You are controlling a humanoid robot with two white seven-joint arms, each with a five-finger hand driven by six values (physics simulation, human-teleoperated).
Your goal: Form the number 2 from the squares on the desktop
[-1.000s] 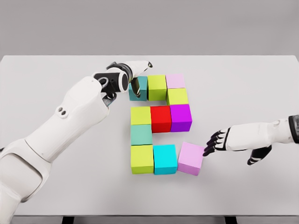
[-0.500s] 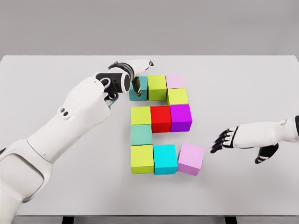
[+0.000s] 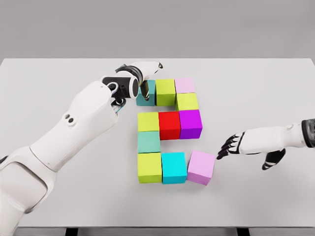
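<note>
Blocks in several colours sit near the middle of the white table [image 3: 256, 88], laid out as a blocky number 2 that runs longest from the far side toward us. Across the top we see a teal block [image 3: 147, 93], a lime block [image 3: 166, 91] and a pale pink block [image 3: 184, 84]. A yellow-green block [image 3: 187, 101] sits below the pink one. The middle row holds a yellow block [image 3: 148, 121], a red block [image 3: 169, 124] and a purple block [image 3: 190, 123]. A sea-green block [image 3: 148, 141] leads down to the bottom row: another lime block [image 3: 149, 167], a cyan block [image 3: 173, 167] and a lilac block [image 3: 201, 166], which is turned slightly askew. The left robot hand [image 3: 140, 73] rests over the teal block and hides part of it; we cannot tell how its fingers are set. The right robot hand [image 3: 235, 145] hovers just beside the lilac block, dark fingers spread, holding nothing. Its forearm is cut off at the right edge.
</note>
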